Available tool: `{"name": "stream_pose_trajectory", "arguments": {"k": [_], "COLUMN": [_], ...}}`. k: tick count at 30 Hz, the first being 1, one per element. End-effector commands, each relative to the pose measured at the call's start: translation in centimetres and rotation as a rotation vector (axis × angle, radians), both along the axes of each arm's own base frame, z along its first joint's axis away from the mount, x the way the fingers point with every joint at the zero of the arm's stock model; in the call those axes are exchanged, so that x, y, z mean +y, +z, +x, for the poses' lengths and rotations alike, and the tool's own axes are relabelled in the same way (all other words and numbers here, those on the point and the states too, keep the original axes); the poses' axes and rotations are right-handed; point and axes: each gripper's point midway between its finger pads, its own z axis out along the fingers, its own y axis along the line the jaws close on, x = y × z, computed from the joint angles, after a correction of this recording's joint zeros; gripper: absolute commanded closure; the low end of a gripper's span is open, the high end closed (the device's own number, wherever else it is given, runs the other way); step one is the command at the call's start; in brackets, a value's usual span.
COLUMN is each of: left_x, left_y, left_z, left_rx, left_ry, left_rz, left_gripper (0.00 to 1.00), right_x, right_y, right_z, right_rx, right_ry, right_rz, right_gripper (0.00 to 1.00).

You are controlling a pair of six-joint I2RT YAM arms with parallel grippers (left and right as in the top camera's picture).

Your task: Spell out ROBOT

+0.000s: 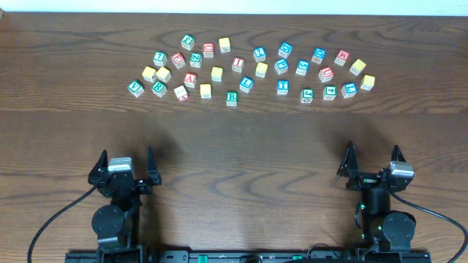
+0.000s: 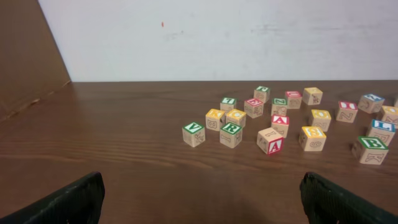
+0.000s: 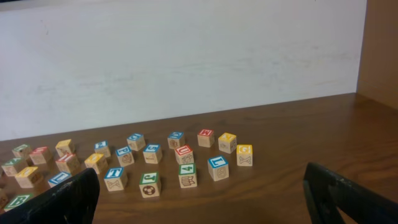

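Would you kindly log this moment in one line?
left gripper open, empty | right gripper open, empty | green R cube, green B cube untouched

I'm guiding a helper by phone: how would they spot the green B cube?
Cubes lie in a band across the far half of the table. Near the band's middle, on the edge facing the bare wood, sits the B cube. Its top bears a white letter on a green ground; its neighbours are a yellow cube and a blue cube.
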Motion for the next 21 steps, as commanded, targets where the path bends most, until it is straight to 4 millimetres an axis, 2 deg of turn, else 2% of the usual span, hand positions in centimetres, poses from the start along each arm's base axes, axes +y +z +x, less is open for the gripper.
{"name": "stream_pose_trajectory", "arguments": {"k": [1,13,21], "left_x": [-0.7,-0.7,-0.7], "left_y": [0.3,1.4,3.1], "left_z": [-0.1,-0.2,-0.2], "left_rx": [0.003,-0.024,-0.022], "left_ry": [-0.040,-0.035,-0.035], "left_rz": [0.012,-0.041,-0.040], "left_gripper": [0.01,0.01,0.01], "right_x": [-0.4,-0.4,-0.4], "right_y": [0.0,0.2,1.5], "right_z": [0.0,0.0,-0.2], "right_rx": [-0.002,-0.009,-0.060], "right_ry": [-0.021,-0.021,-0.021], "right_rz": [-0.010,-0.010,-0.010], "right_gripper": [0.01,0.01,0.01]}}
